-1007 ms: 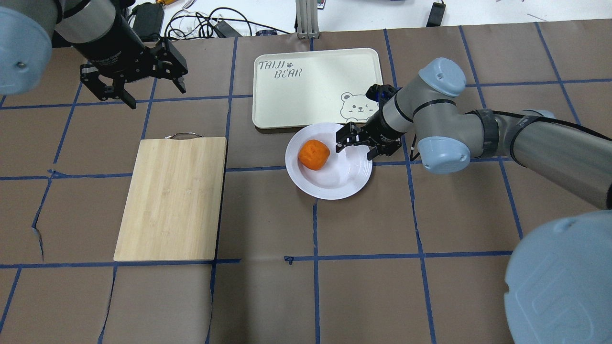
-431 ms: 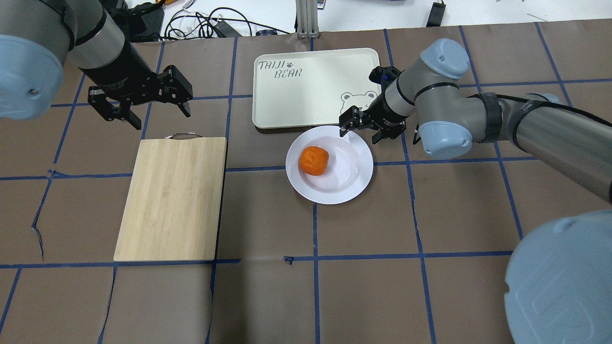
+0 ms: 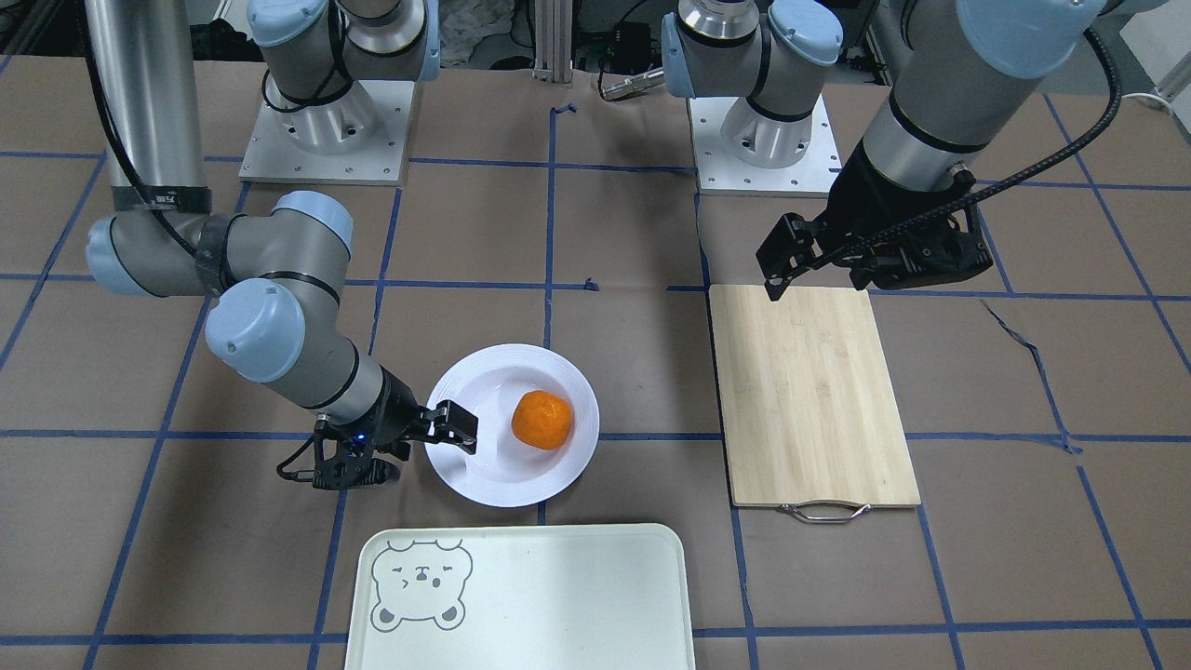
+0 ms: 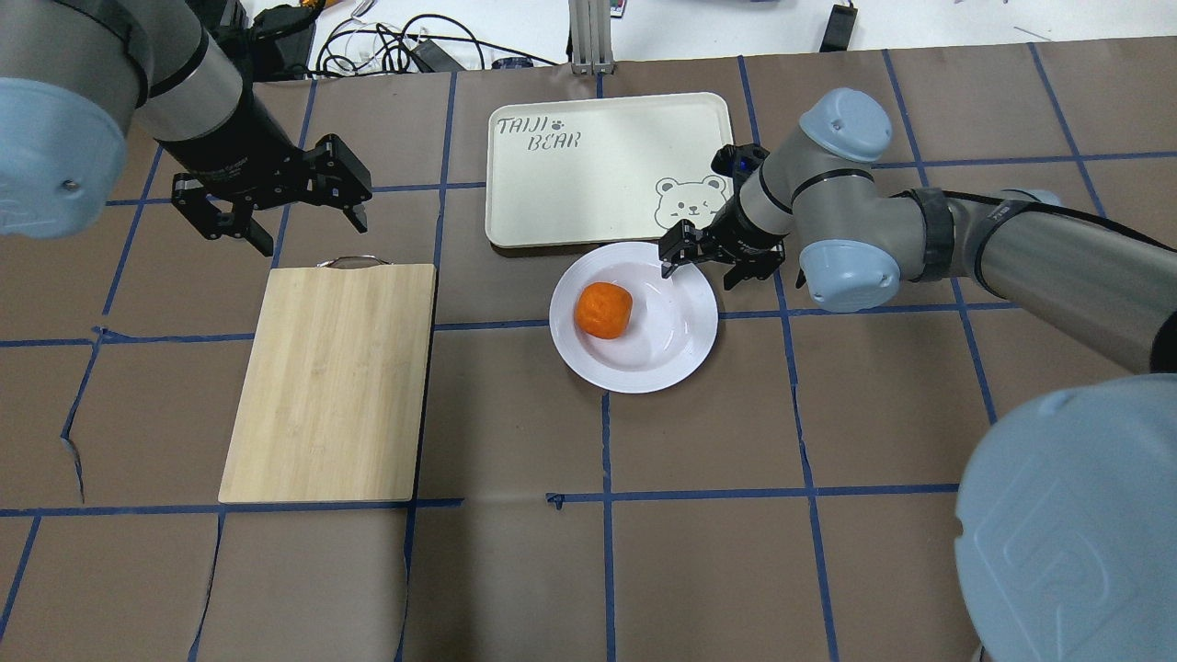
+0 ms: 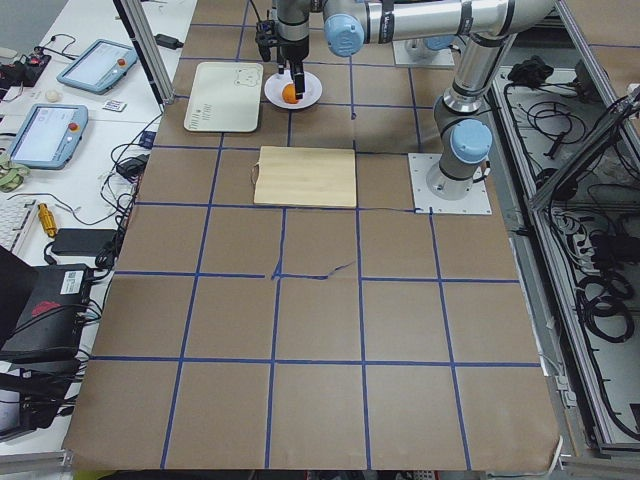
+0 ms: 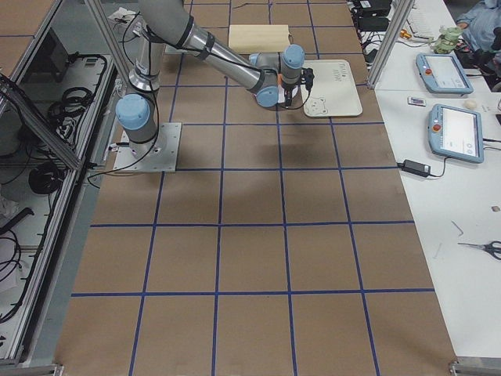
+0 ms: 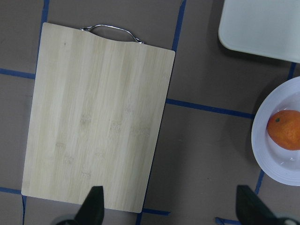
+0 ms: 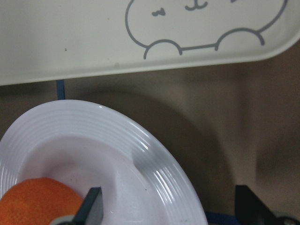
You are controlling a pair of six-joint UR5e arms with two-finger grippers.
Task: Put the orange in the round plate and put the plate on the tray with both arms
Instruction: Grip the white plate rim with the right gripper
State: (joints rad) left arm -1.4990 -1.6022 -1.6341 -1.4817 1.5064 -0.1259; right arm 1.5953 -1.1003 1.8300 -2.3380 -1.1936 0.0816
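Observation:
The orange [image 4: 603, 310] lies in the left half of the round plate [image 4: 644, 375], which sits on the brown table just in front of the tray [image 4: 598, 165]. My right gripper [image 4: 699, 274] is open and low at the plate's far right rim. In the right wrist view one fingertip is over the plate [image 8: 154, 164] and the other is over the table, with the orange [image 8: 37, 201] at lower left. My left gripper [image 4: 313, 234] is open and empty, hovering beyond the far edge of the cutting board [image 4: 331, 382].
The wooden cutting board with a metal handle [image 4: 351, 261] lies left of the plate. Cables and adapters [image 4: 386, 46] lie past the table's far edge. The tray's bear drawing [image 4: 688, 204] is close to my right wrist. In front of the plate is bare brown table [image 4: 699, 552].
My right gripper left the plate's bowl, drew back towards the tray, and now sits at the far right rim. My left gripper moved nearer and rightward, towards the cutting board.

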